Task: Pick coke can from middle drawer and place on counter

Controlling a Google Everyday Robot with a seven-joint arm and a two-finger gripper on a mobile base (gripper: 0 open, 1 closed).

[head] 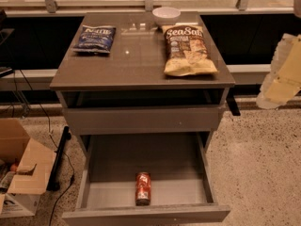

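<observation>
The coke can, red with white lettering, lies on its side on the floor of the open middle drawer, close behind the drawer's front panel. The counter is the glossy grey-brown top of the cabinet, above the drawer. My gripper shows as a pale, blurred shape at the right edge, level with the counter. It is well to the right of the cabinet and far above the can, and holds nothing that I can see.
On the counter lie a blue chip bag at back left and a tan chip bag at right, with a white bowl at the back edge. A cardboard box and a black cable are on the floor left.
</observation>
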